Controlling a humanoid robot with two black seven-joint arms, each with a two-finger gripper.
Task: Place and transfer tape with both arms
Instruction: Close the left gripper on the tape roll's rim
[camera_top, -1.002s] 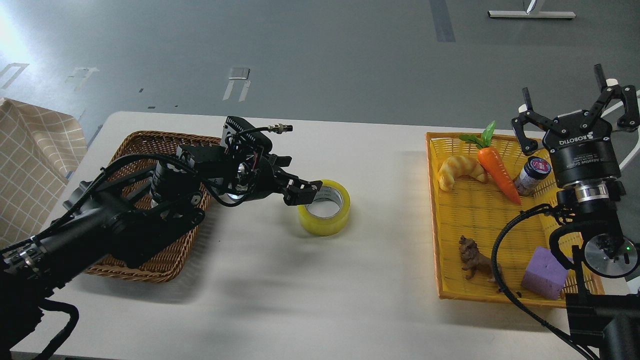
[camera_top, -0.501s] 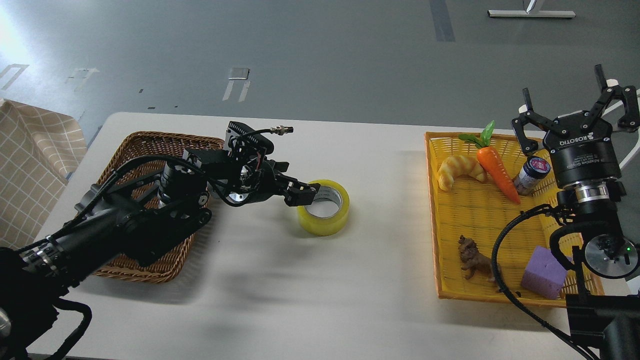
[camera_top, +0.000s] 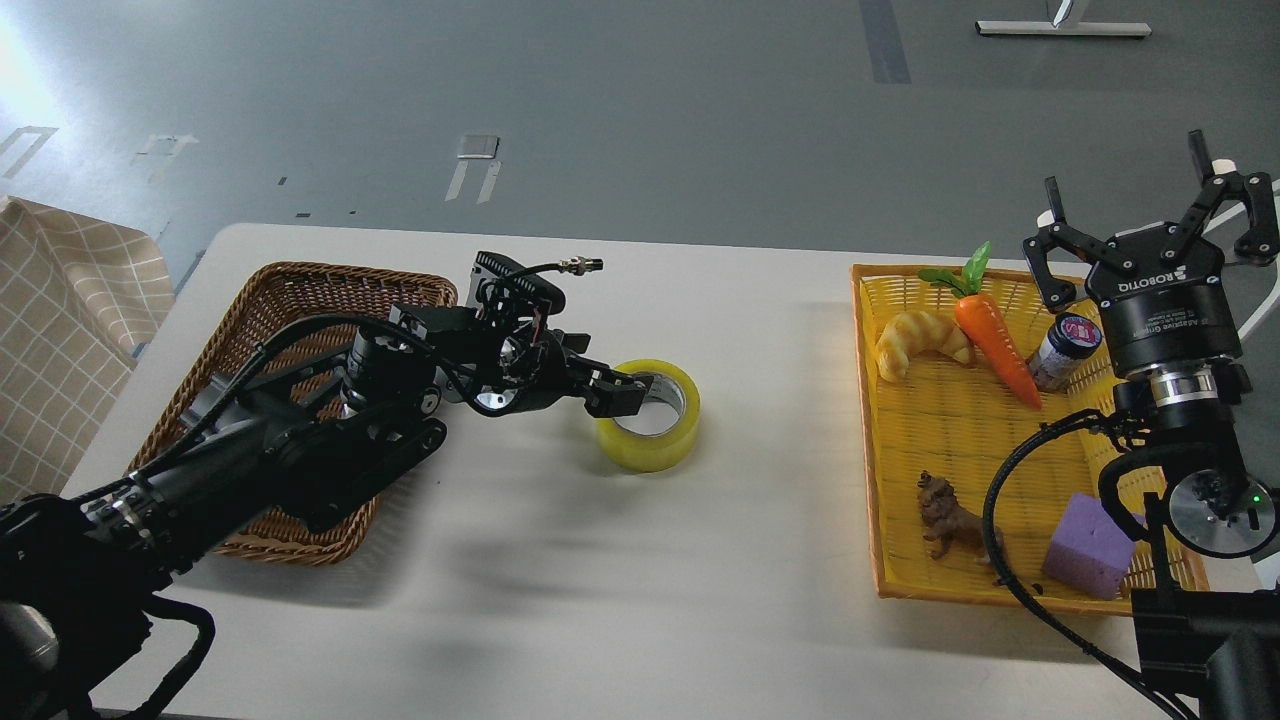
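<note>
Left arm (camera_top: 300, 450) outstretched, fingers (camera_top: 622, 395) over tape (camera_top: 650, 432).

Black cabled arms; right claw (camera_top: 1150, 205) marked ROBOTIQ.

The tape (camera_top: 650, 430), a translucent yellow roll with a pale core, lies flat at the table's centre, hole up.

- The tape (camera_top: 650, 432) is showing glossy translucent yellow film.
- The brown basket (camera_top: 290, 300) is looking like rough woven wicker.
- The yellow tray (camera_top: 900, 520) is looking like ribbed plastic.
- The table (camera_top: 620, 600) is looking smooth, matt.
</note>
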